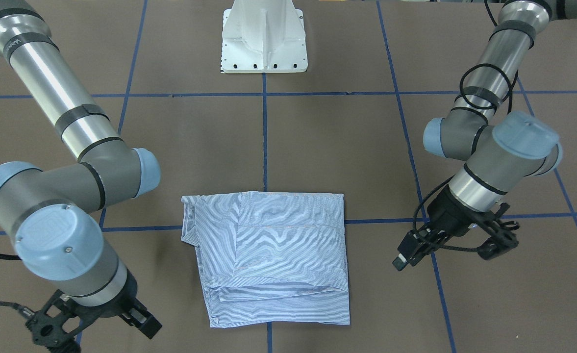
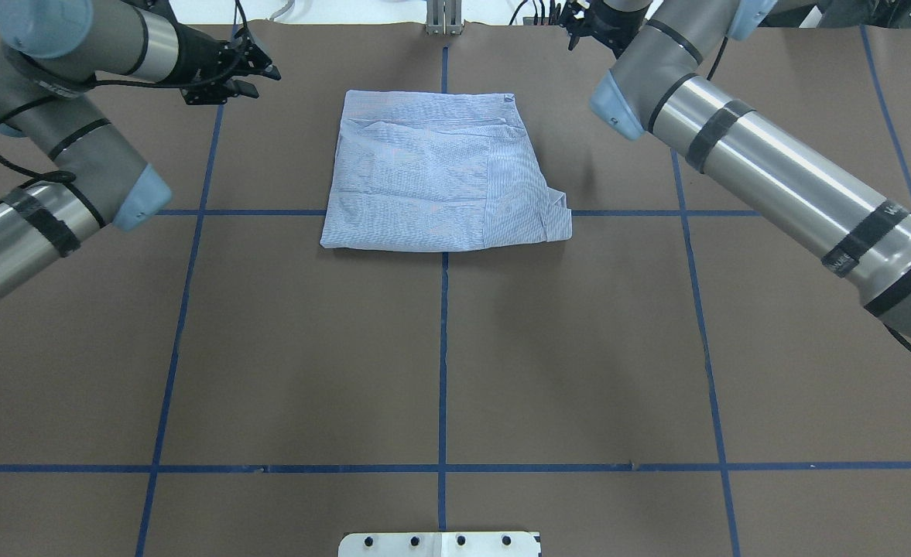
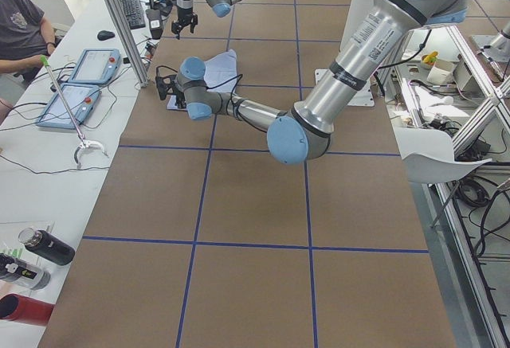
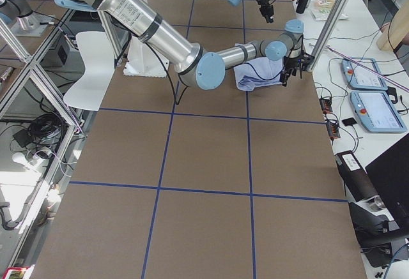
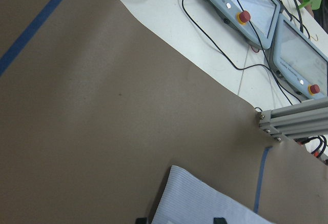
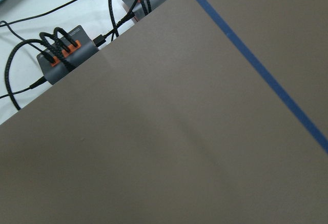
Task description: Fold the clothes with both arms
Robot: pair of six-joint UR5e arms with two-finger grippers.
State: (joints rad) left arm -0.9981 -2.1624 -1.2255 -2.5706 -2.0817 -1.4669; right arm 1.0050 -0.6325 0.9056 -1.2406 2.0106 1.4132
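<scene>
The light blue and white striped shirt (image 2: 440, 178) lies folded into a flat rectangle at the far middle of the table. It also shows in the front-facing view (image 1: 273, 255). My left gripper (image 2: 258, 77) hovers open and empty beside the shirt's far left corner. It also shows in the front-facing view (image 1: 452, 255). In the left wrist view a shirt corner (image 5: 205, 198) lies just ahead of the spread fingertips. My right gripper (image 1: 92, 323) is open and empty, apart from the shirt near the table's far edge. It also shows in the overhead view (image 2: 587, 23). The right wrist view shows bare table and cable hubs beyond its edge.
The white pedestal base (image 1: 264, 44) stands on the robot's side. Blue tape lines (image 2: 443, 348) cross the brown table. Beyond the far edge are teach pendants (image 5: 256, 8), an aluminium post (image 5: 294, 121) and cable hubs (image 6: 66, 60).
</scene>
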